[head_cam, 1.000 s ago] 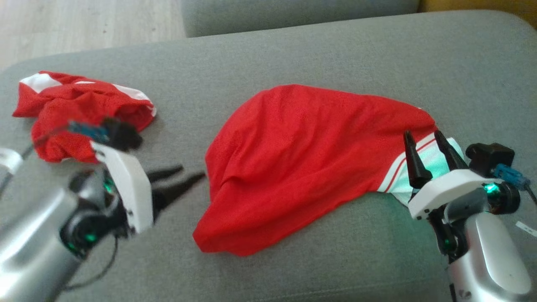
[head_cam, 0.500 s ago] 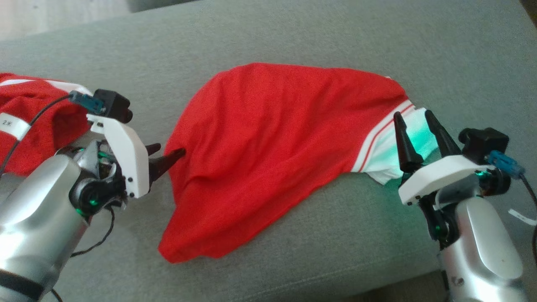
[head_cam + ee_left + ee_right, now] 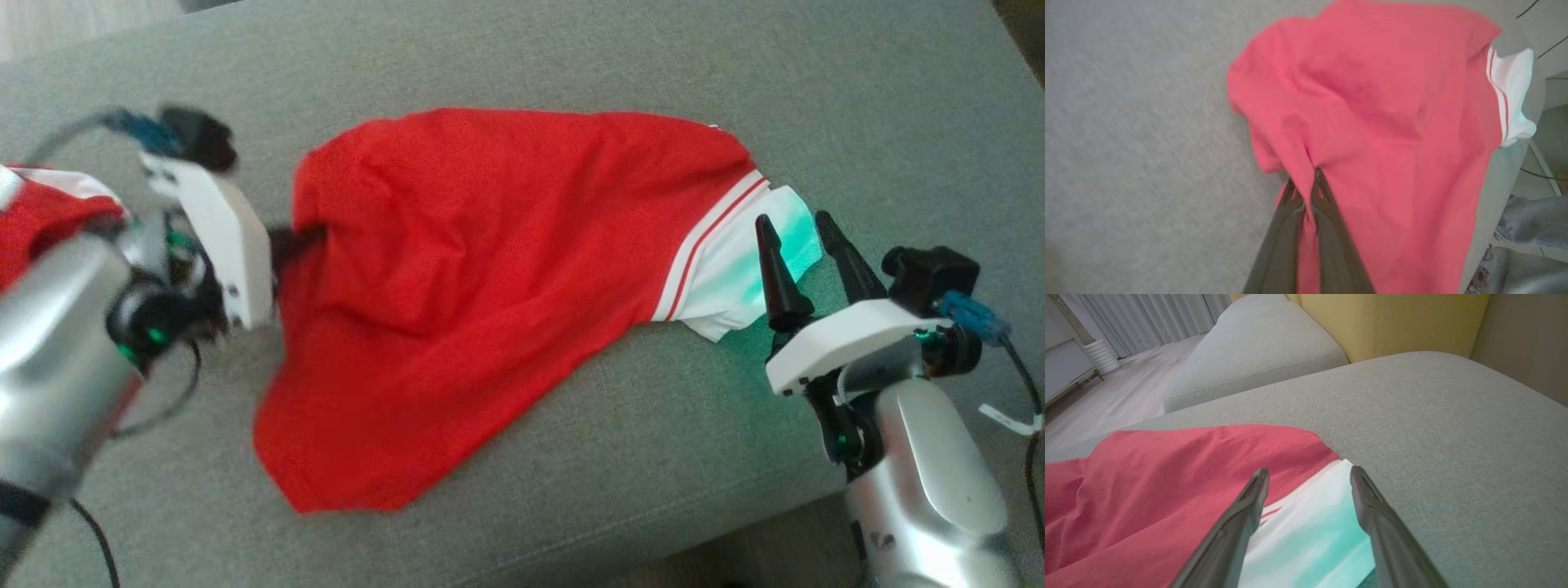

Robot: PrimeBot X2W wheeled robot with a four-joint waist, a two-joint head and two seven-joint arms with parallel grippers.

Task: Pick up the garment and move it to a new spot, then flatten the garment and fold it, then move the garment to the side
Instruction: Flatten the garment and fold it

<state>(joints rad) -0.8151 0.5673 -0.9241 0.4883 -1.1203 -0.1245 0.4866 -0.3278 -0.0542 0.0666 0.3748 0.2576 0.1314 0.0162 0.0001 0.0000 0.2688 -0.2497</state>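
A red garment with a white sleeve end lies spread on the grey sofa cushion. My left gripper is at its left edge, shut on a pinch of the red cloth. In the left wrist view the two dark fingers meet with a fold of the garment squeezed between them. My right gripper stands open just over the white sleeve end, with nothing between its fingers. The right wrist view shows its fingers apart above the sleeve of the garment.
A second red and white garment lies at the far left, partly behind my left arm. The cushion's front edge runs along the bottom. A second grey cushion and a yellow backrest lie beyond.
My left gripper moved down to the garment's left edge and shut on the cloth, bunching it. The head camera tilted down and shifted. The right gripper stays open over the sleeve.
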